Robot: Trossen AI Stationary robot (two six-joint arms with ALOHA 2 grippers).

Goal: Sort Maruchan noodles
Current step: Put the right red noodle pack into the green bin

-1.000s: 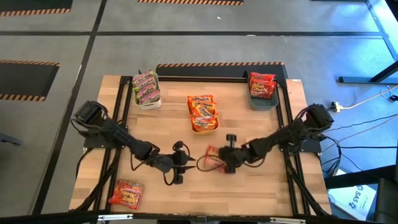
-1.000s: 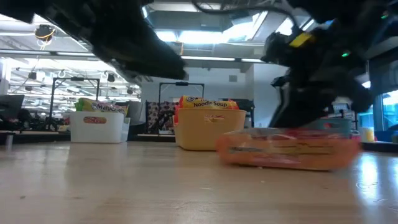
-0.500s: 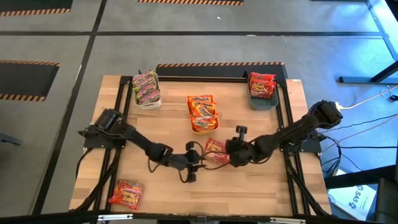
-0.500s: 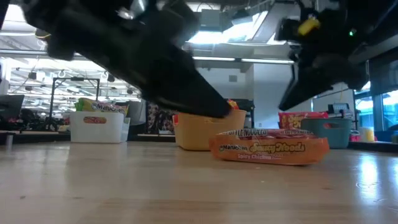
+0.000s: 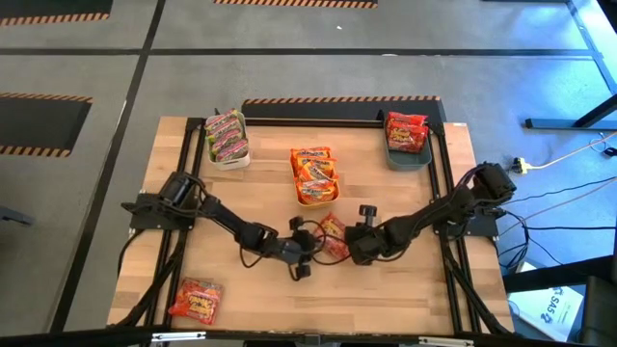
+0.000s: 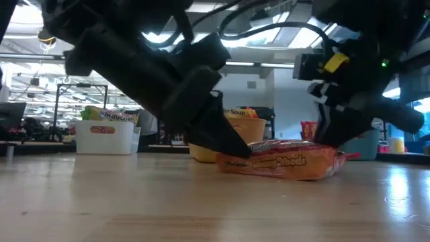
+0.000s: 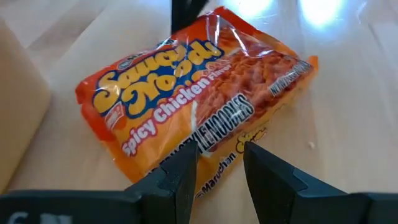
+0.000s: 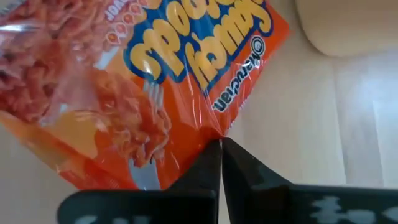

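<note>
High view is showing the right end effector (image 5: pixel 344 247) pinching the orange packet (image 5: pixel 333 234) beside the yellow bin (image 5: pixel 317 199), left end effector (image 5: pixel 310 253) half-open, needing firmer bite.

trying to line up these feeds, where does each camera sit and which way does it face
High: overhead, straight down on table, both arms.
Low: table height, level across; orange packet, both arms above.
Left wrist: on left arm, past left end effector, open at the packet.
Right wrist: on right arm, right end effector shut on packet's edge.
Shared: all four show the packet.
</note>
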